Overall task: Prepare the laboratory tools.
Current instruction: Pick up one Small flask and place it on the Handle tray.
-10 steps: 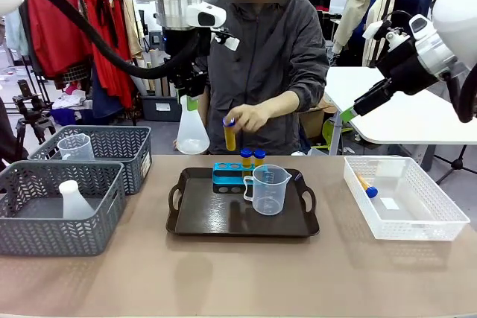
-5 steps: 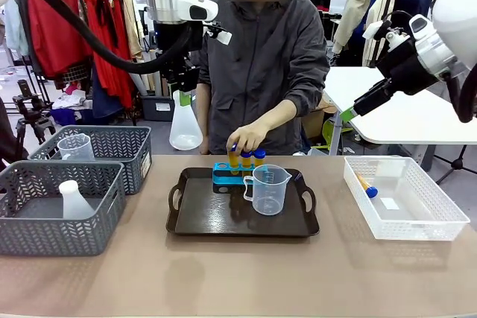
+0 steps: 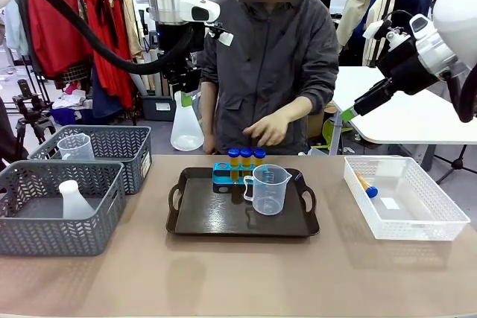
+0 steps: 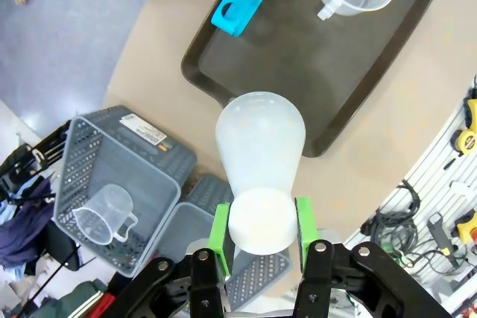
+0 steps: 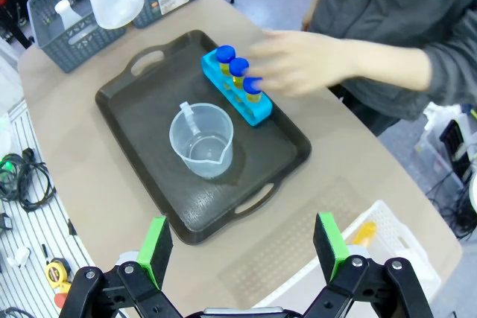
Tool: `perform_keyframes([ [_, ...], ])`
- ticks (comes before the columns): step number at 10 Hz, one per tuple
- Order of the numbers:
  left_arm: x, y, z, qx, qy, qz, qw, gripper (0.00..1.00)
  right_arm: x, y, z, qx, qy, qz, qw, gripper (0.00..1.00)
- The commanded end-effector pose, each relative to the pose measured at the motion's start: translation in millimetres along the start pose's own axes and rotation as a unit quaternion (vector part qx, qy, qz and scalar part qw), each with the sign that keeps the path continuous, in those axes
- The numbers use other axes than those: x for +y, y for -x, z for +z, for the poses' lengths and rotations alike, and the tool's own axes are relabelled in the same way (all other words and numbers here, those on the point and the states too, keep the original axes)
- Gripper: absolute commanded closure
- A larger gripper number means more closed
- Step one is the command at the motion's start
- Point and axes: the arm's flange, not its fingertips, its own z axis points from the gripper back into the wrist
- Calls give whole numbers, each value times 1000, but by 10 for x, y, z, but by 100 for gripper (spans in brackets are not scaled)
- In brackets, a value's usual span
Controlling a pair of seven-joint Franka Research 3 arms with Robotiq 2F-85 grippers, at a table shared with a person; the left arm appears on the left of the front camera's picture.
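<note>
The translucent white conical flask (image 3: 186, 128) is hanging upright in the air above the far left part of the counter (image 3: 238, 273), behind the tray's left corner, with its wide base pointing down. The left end effector (image 3: 185, 99) is gripping the flask by its neck, and the left wrist view is showing the green pads (image 4: 219, 229) pressing on both sides of that neck. Below and to the right, three yellow tubes (image 3: 246, 156) with blue caps are standing upright in the blue tube rack (image 3: 222, 177), which is sitting at the far edge of the dark brown handled tray (image 3: 216, 221). The clear measuring beaker (image 3: 268, 190) is standing upright on the tray just in front of the rack, apart from it in the right wrist view. A fourth tube (image 3: 366, 186) is lying on its side in the white basket (image 3: 406, 229) on the robot's right. The person's hand (image 3: 264, 130) is hovering above the rack, touching nothing. The right end effector (image 5: 242, 246) is hanging high over the counter's right side with its fingers spread wide and nothing between them. Two grey baskets (image 3: 45, 236) are sitting on the left, the nearer one holding a white flask (image 3: 74, 200) and the farther one a clear beaker (image 3: 75, 146).
</note>
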Motion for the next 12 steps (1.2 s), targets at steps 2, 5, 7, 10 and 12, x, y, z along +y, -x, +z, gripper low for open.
perform_keyframes([
  [2,15,29,24,-3,1,3,1000,100,-16,-12,-4,-13,-8,-1,1000,0],
  [5,15,29,24,-3,1,3,1000,100,-16,-12,-4,-13,-8,-1,1000,0],
  [7,15,29,24,-3,1,3,1000,100,-16,-12,-4,-13,-8,-1,1000,0],
  [10,4,-3,12,-1,0,0,1000,100,-16,-12,-4,-13,-8,-1,1000,0],
  [12,46,-168,-204,31,27,-31,999,100,-16,-12,-4,-13,-8,-1,1000,0],
])
